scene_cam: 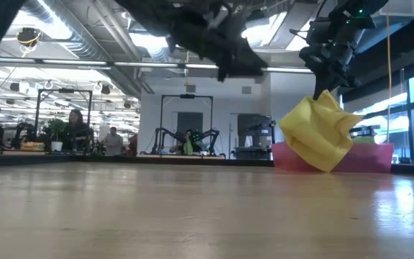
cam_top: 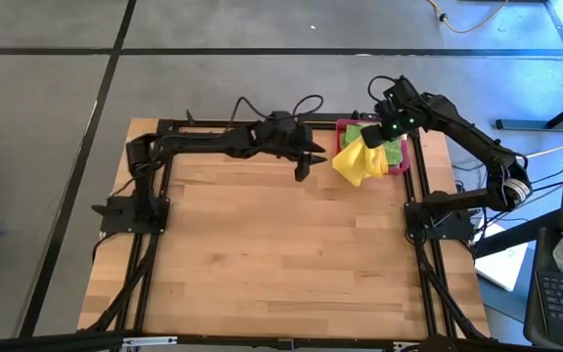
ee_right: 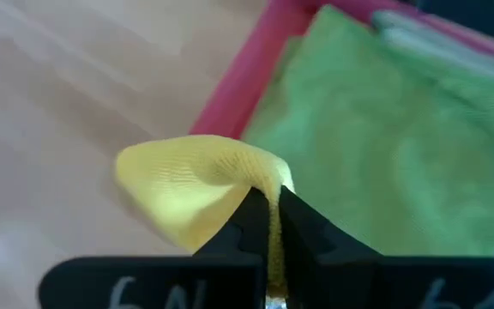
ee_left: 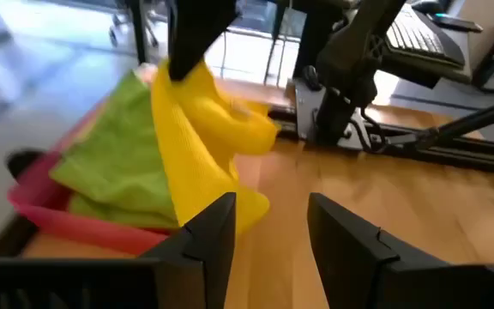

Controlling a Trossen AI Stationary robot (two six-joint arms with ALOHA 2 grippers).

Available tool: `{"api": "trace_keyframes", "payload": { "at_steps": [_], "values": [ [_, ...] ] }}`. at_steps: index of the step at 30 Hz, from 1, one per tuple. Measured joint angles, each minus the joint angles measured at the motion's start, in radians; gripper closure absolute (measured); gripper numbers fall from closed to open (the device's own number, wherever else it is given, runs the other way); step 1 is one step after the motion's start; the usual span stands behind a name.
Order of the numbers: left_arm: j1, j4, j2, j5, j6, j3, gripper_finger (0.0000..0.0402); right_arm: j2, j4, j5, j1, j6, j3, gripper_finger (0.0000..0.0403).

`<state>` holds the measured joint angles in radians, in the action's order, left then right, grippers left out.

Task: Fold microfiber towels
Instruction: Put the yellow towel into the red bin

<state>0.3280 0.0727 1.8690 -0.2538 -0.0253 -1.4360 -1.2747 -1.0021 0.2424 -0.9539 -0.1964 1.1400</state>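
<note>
Left hand (cam_top: 304, 164) moving over the far middle of the counter (cam_top: 281, 264), fingers spread apart and empty, aimed toward the tray. Just right of it, yellow towel (cam_top: 358, 161) dangling over the left rim of pink-red tray (cam_top: 403, 168) at the far right of the counter, lowest fold draped down to or just short of the wood. Above that, right hand (cam_top: 377, 136) clamped tight on a pinched peak of the yellow cloth, fingers closed with fabric bunched between them. Soft, thin and very light by the look of it: limp, hanging in loose folds, no stiffness to hold any shape, likely to swing and crumple when moved. Nubbly weave visible up close, so probably grippy rather than slick; nothing fragile about it. Best taken by a corner or along an edge, a second corner wanted for the empty hand so as to spread it flat before folding; the present mid-cloth pinch probably too bunched for that. Bright, saturated yellow, fine textured surface. Farther right, green towel (ee_right: 376, 129) lying flat in the tray, more cloth stacked beneath it.
</note>
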Motion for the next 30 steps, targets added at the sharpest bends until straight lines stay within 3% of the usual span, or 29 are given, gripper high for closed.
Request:
{"api": "trace_keyframes", "payload": {
  "at_steps": [5,14,25,30],
  "values": [
    [0.012,0.011,0.029,-0.062,-0.047,-0.02,0.0264,0.0,0.034,-0.054,-0.002,-0.009,0.0,0.0392],
    [0.02,0.1,0.097,-0.039,0.058,-0.02,0.0263,0.0,0.042,-0.021,-0.023,-0.004,0.0,0.0388],
    [0.065,0.262,0.216,-0.096,-0.141,-0.019,0.0202,0.0,0.041,0.074,-0.023,0.022,0.0,0.0387],
    [0.055,0.274,0.276,-0.063,-0.164,-0.071,0.0196,0.0,0.041,0.075,-0.023,0.021,0.0,0.0387]
  ]
}}
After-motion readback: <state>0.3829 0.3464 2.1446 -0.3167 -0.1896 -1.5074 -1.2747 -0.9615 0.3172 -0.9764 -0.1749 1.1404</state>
